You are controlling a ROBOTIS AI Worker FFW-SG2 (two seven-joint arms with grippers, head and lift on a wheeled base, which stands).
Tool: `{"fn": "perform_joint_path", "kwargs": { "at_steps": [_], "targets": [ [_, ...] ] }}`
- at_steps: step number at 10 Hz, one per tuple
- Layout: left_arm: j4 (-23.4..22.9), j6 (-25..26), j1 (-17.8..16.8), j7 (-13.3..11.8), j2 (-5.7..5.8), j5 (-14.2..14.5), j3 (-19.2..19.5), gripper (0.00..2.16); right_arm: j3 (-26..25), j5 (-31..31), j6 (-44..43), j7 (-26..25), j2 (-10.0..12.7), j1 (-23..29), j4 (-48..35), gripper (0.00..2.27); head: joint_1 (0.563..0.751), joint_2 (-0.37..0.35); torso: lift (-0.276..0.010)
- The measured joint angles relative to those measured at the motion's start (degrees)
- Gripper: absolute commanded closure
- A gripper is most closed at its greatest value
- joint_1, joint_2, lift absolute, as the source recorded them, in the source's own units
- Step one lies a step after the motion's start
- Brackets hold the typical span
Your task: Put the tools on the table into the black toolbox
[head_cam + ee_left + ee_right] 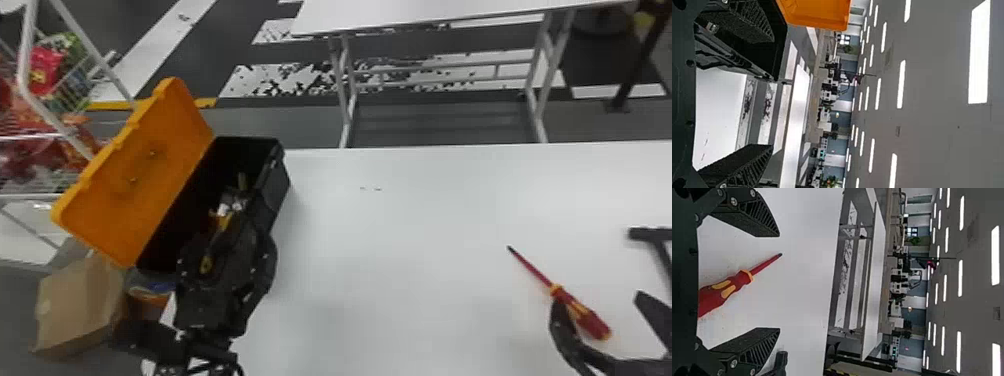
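Screwdriver: the red and yellow screwdriver (581, 314) is seen lying flat on the white counter (410, 240), well apart from the box, its slim shaft pointed obliquely away from the robot.
Right pincer: the fingers of the right pincer (778, 282) are held wide apart, with the screwdriver below them and unclamped.
Left pincer: the left pincer (772, 92) is placed by the near part of the toolbox, its fingers apart and nothing gripped.
Black toolbox: the black toolbox (278, 192) is stood on the counter at the robot's left, its orange lid (145, 165) thrown open; some metallic and yellow items (232, 202) can be made out inside.
Black T-shaped thing: at the right, a black T-shaped thing (650, 233) is seen; it may be another tool to be stowed.
Handling: a light, stiff load is to be expected, hardly fragile. The thick handle should be taken around its middle, where most weight is likely carried; the smooth, round shaft could be rolled or let slip.
Next: the right fingers would have to be lowered astride the handle and closed squarely, so that the screwdriver is not pushed aside.
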Motion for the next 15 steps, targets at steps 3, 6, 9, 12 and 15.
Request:
{"fn": "perform_joint_path", "kwargs": {
  "at_steps": [3, 6, 9, 12, 15],
  "targets": [
    [1.7, -1.71, 2.32, -0.03, 0.97, -0.7, -2.3, 0.04, -2.87, -0.82, 11.99, 4.49, -0.01, -4.31, -1.65, 0.18, 0.695, 0.15, -0.075],
    [2.8, -2.76, 3.31, -0.08, 1.63, -0.71, -4.15, 0.04, -4.71, -0.02, 23.1, 14.92, -0.11, -9.0, -1.82, 0.18, 0.695, 0.143, -0.075],
    [3.52, -2.77, 3.48, -0.07, 1.86, -0.5, -4.22, 0.04, -8.13, 1.66, 28.58, 24.43, -0.57, -11.25, -2.25, 0.18, 0.695, 0.131, -0.075],
    [3.87, -2.77, 3.5, -0.17, 2.01, -0.33, -4.28, 0.04, -10.29, 3.39, 31.64, 32.63, -1.71, -13.16, -2.3, 0.18, 0.695, 0.123, -0.075],
    [3.91, -2.63, 3.5, -0.25, 2.55, 0.0, -4.29, 0.04, -9.08, 8.78, 38.88, 36.87, -2.83, -14.79, -3.14, 0.19, 0.695, 0.118, -0.075]
  ]
}}
